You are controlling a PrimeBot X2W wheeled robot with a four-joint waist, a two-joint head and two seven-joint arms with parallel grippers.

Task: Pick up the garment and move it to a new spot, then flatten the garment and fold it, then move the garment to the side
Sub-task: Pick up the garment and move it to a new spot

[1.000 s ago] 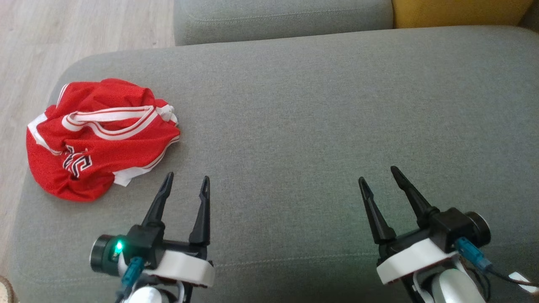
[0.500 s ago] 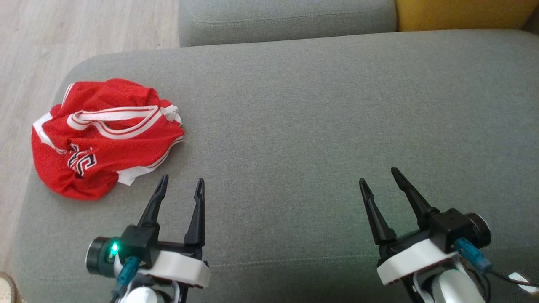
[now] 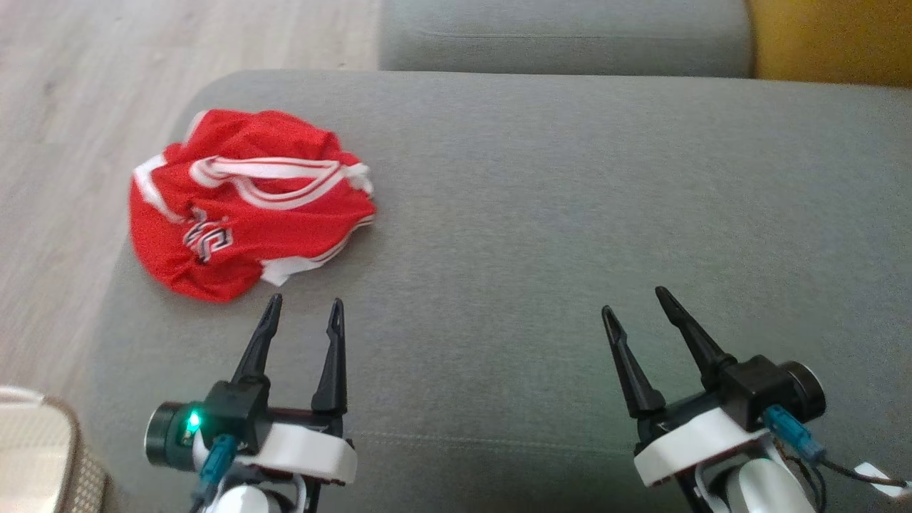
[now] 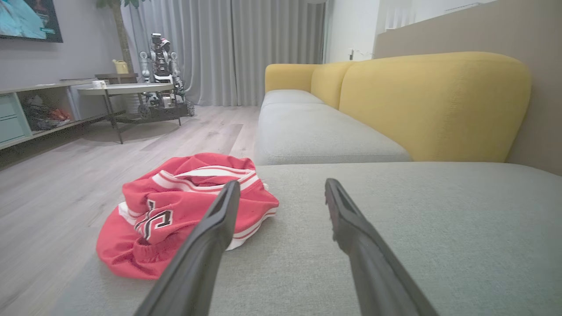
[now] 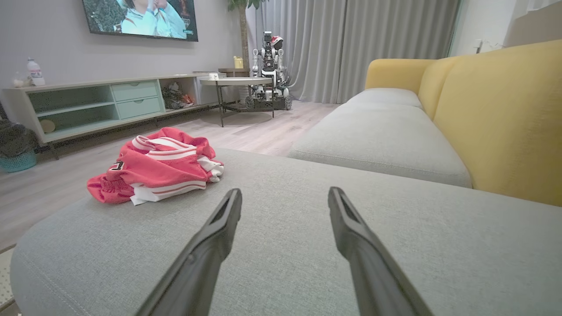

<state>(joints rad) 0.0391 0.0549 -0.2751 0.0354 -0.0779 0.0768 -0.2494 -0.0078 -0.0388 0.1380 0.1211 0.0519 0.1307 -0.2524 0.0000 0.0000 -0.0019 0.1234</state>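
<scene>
Red jersey lay crumpled, seemingly light, limp | my left gripper, right gripper gaped empty | nearest white hem looked pinchable.

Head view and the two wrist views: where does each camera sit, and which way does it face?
Head view: on the head, looking down at the grey sofa seat; left gripper and right gripper show, both open.
Left wrist view: on the left wrist, facing along the seat toward the red garment; its own fingers show.
Right wrist view: on the right wrist, facing across the seat toward the TV; its own fingers show.
Shared: all three see garment and seat.
</scene>
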